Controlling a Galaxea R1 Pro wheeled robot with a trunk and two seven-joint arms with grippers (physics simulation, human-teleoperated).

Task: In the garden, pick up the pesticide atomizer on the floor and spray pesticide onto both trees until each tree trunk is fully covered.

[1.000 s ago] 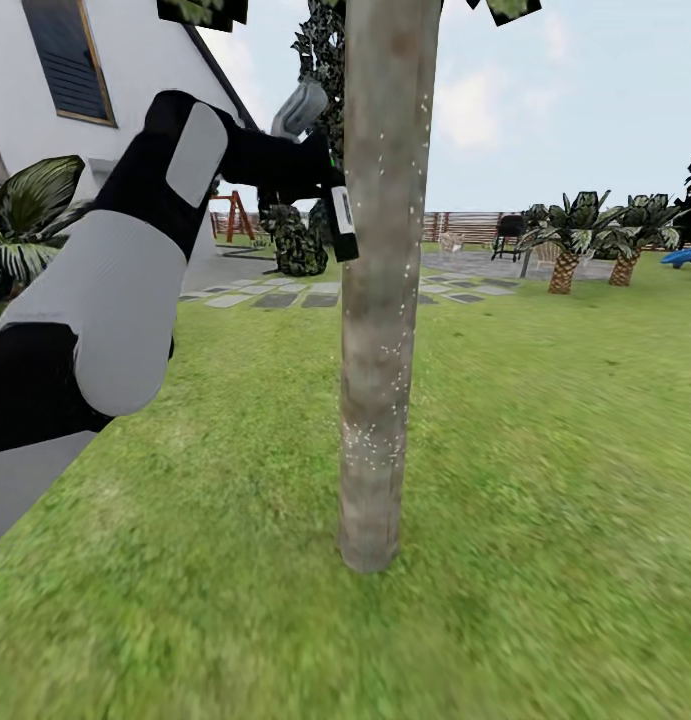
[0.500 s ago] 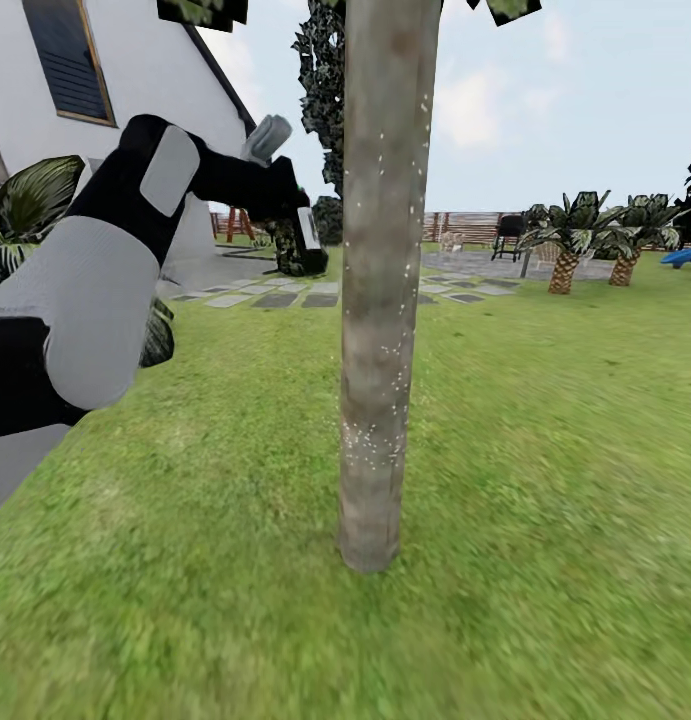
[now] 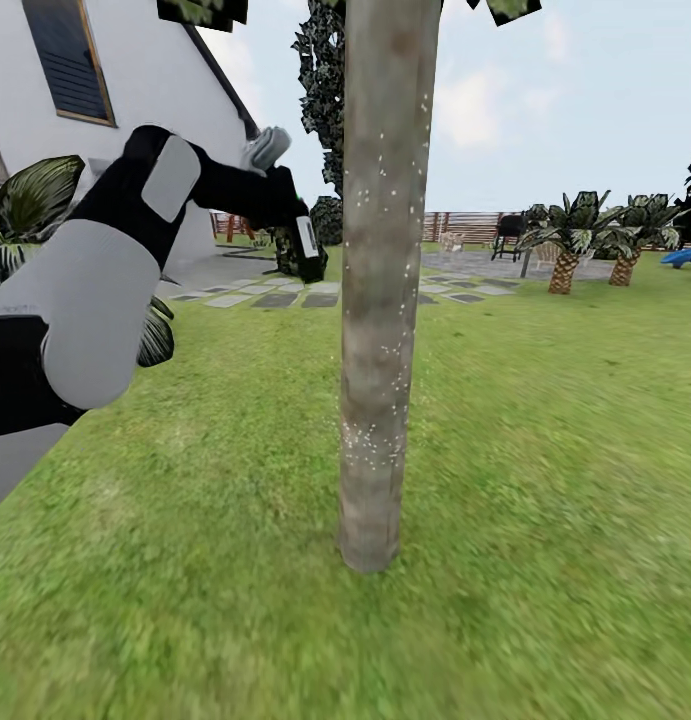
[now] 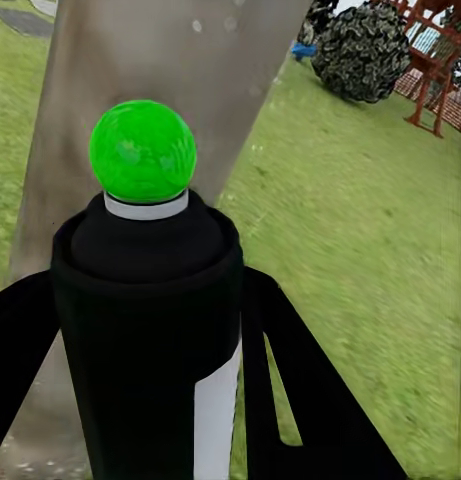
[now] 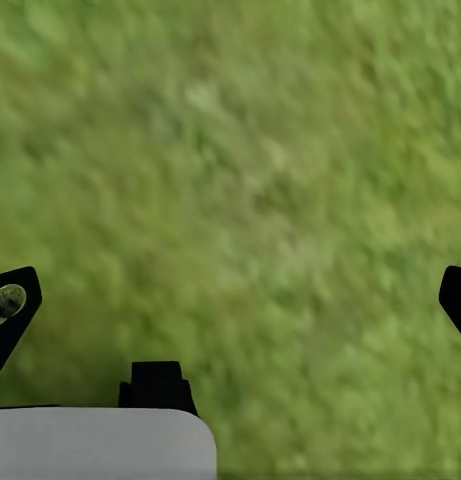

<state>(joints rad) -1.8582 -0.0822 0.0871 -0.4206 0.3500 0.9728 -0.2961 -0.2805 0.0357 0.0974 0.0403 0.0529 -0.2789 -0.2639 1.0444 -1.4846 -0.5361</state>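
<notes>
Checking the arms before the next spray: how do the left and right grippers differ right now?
The left gripper is shut on the atomizer; the right gripper is open, with nothing between its fingers. The left is raised and aimed at the tree trunk; the right points down at the lawn. Both have dark fingers.

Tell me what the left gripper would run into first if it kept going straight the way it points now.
Most likely the tree trunk. The left wrist view looks along the left gripper past the atomizer it holds, straight at the trunk; the gap is hard to judge.
</notes>
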